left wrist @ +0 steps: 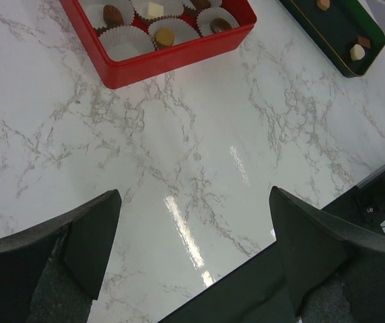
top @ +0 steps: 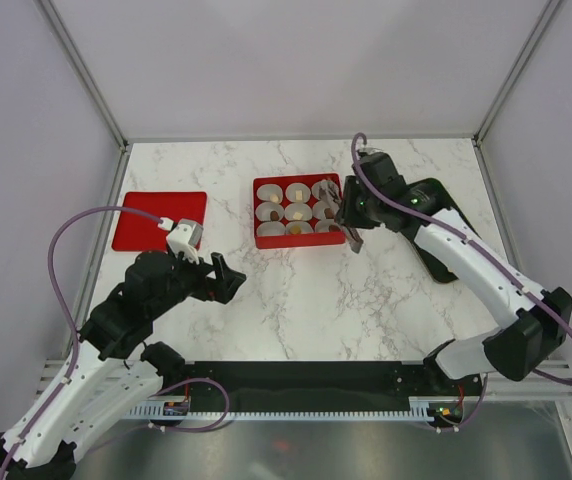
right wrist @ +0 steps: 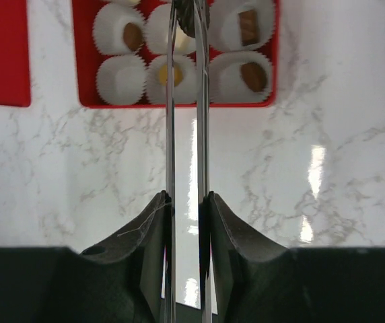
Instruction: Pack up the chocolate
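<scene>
Top external view: the red box sits on the counter. Chocolate lies in its white paper cups (a few more bits lie on a dark tray nearby). The right pincer is clamped on thin metal tongs, whose tips are over the box. The left pincer is wide apart and holds nothing.

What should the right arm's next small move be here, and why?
Probably ease the tongs straight down toward the cup under their tips. The right claw is shut on them and the tips hang over the red box. A dark shape shows at the tips, though whether it is a held piece is unclear. The near-left cup is empty.
</scene>
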